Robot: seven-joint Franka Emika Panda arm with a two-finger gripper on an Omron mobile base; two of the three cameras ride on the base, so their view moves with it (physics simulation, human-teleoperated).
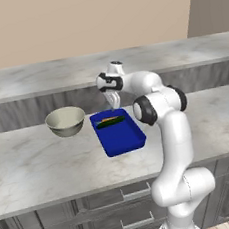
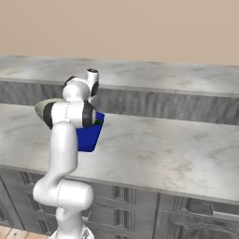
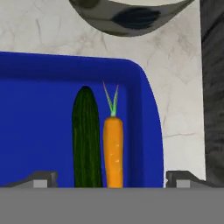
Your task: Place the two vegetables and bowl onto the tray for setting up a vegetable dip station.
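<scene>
Over tray (image 3: 39,109), jaws wide, empty

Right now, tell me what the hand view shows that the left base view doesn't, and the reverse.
Hand view alone: the carrot shows plainly as orange with a green tip, lying alongside the cucumber, near one end of the tray.
Left base view alone: the whole bowl standing on the counter beside the tray, and the arm above them.
Both: the blue tray holding the vegetables, the bowl outside it.
</scene>
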